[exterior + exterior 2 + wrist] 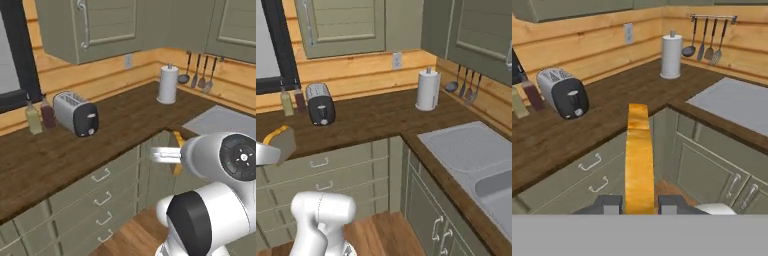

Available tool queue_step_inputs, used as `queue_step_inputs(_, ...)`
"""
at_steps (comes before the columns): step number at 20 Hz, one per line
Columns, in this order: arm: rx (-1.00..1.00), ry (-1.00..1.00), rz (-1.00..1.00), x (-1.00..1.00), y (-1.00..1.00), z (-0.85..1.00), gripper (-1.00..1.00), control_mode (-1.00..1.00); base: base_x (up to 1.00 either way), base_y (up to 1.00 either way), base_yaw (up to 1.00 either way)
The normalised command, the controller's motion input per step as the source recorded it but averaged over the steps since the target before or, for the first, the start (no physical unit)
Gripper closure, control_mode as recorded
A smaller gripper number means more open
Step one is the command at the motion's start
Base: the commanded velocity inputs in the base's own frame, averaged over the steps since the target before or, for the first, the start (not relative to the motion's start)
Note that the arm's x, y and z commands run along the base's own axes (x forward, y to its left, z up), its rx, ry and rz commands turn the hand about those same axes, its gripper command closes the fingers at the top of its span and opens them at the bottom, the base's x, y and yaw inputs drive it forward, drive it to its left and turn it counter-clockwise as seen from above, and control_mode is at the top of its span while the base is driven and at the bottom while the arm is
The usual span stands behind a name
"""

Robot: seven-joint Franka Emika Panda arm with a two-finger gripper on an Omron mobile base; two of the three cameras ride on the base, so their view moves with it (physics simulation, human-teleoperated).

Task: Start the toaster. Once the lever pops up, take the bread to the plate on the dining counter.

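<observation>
My gripper point(639, 205) is clamped on the bread point(638, 160), edge-on, off the worktop and well apart from the toaster point(563, 92). Thin pinch, so a fast swing toward the plate could slip it out

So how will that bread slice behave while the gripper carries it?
The bread stands edge-on between the fingers, held around its middle, so it looks stiff enough not to droop. It is probably light, but crushable if squeezed harder. The free ends might wobble in fast swings.
</observation>
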Motion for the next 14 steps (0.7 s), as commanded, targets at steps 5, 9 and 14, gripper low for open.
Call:
queue_step_inputs(5, 0.00, 0.00, 0.00, 0.00, 0.00, 0.00, 1.00, 1.00, -0.43, 0.06, -0.67)
queue_step_inputs(9, 0.00, 0.00, 0.00, 0.00, 0.00, 0.00, 1.00, 1.00, -0.42, 0.00, -0.70)
queue_step_inputs(14, 0.00, 0.00, 0.00, 0.00, 0.00, 0.00, 1.00, 1.00, -0.40, 0.00, -0.72)
